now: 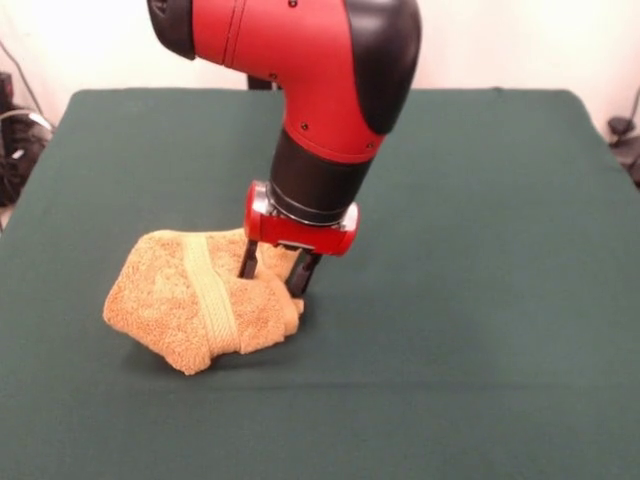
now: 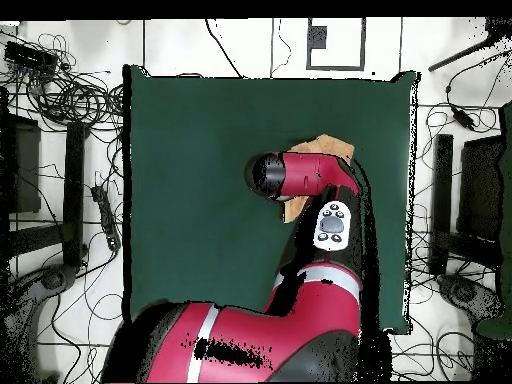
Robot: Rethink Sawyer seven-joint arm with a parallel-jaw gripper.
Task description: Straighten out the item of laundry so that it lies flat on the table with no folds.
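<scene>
Towel: we found the orange-tan towel point(image 1: 195, 298) bunched in a lump on the table point(image 1: 480, 330), toward eight o'clock from the table's centre in the front view; nearest to us of all that stood there.
Band: a paler woven band point(image 1: 210, 295) ran over the lump from about eleven o'clock down to five o'clock.
Folds: several layers sat doubled under; we judged nothing yet flat.
Gripper: the gripper point(image 1: 279, 272) stood at the lump's three o'clock edge, its two dark fingers point(image 1: 248, 260) a little apart, tips pressed into the cloth.
Grip: we could not tell whether any cloth was pinched between them.
Key relation: the bulk of the towel lay toward nine o'clock from the gripper, so we judged a pull toward three o'clock would draw the lump open.
Arm: the red and black arm point(image 1: 330, 80) came down from twelve o'clock.
Overhead: the arm hid most of the towel; only slivers showed.
</scene>
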